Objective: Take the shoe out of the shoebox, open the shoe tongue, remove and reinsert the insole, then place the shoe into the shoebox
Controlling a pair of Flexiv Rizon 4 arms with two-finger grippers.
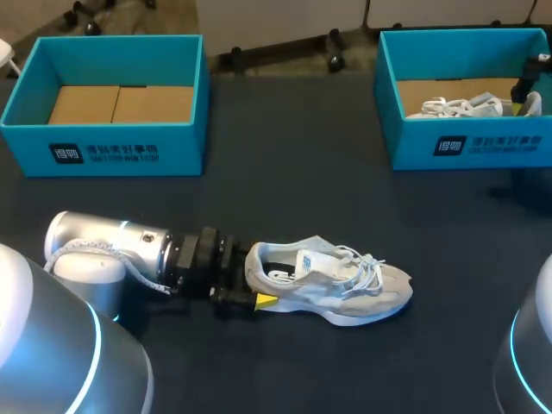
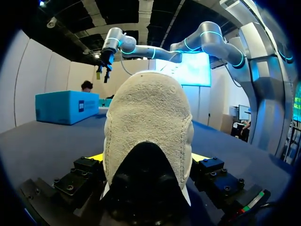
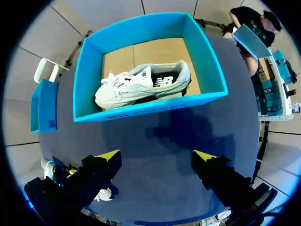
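Shoe (image 1: 332, 278) is out on the dark tabletop (image 1: 285, 198), lower middle of the frame, toe pointing right. The left claw (image 2: 148, 157) is clenched on its heel, one yellow tip on each side. So step one looks done, and opening the tongue (image 1: 310, 263) is the step in hand. The right claw (image 3: 157, 157) hangs released, nothing between its tips, over the upper-right shoebox (image 1: 466, 142), where a second white shoe (image 3: 141, 84) lies. The upper-left shoebox (image 1: 112, 147) holds no shoe. Next, I reckon, the right arm must cross to the tongue and lift it while the left pins the heel.
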